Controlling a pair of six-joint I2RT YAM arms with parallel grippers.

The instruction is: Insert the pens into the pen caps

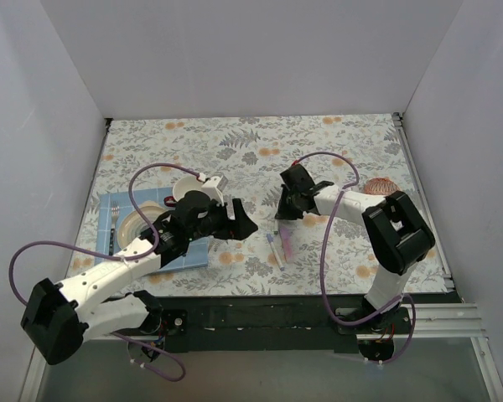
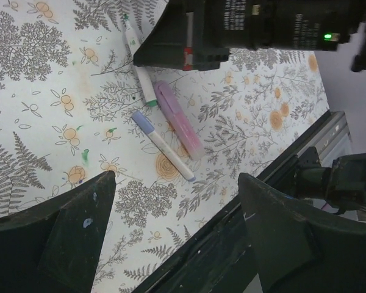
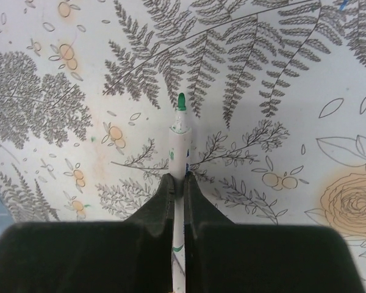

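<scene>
My right gripper is shut on a slim white pen with a bare green tip that points away from the wrist, held just above the floral cloth. In the top view the right gripper hovers over two pens lying on the cloth. These are a white pen with a lilac end and a thicker pink pen. The held pen also shows in the left wrist view. My left gripper is open and empty, just left of these pens. No loose pen cap shows.
A blue mat with a plate and a silver fork lies under the left arm. A white cup stands behind it. A brownish-pink round object sits at the right. The black front rail borders the cloth.
</scene>
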